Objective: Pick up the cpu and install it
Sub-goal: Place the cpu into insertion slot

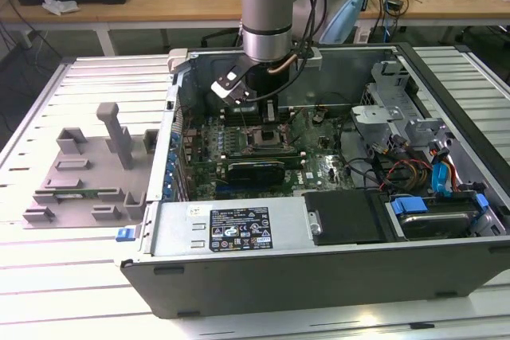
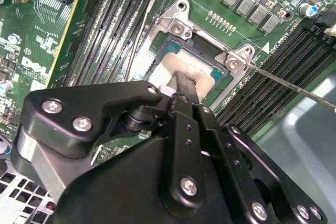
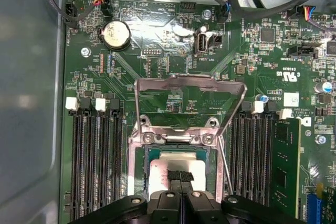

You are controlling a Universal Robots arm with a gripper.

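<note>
In both wrist views the jaws, closed together, sit right over the cpu [image 3: 160, 174] [image 2: 181, 65] lying in its socket [image 3: 137, 182]. The exterior view shows the arm [image 1: 267, 5] reaching into the open case [image 1: 319, 276] on the bench [image 1: 80, 276].

Shiny silver-grey metal cpu [image 3: 160, 174]

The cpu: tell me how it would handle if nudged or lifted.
Likely stiff: the cpu reads as a flat metal-topped square, so it should not flex. Probably slippery: its shiny top offers little grip. It seems unlikely to roll or tip, lying flat within the socket frame under the gripper.
</note>
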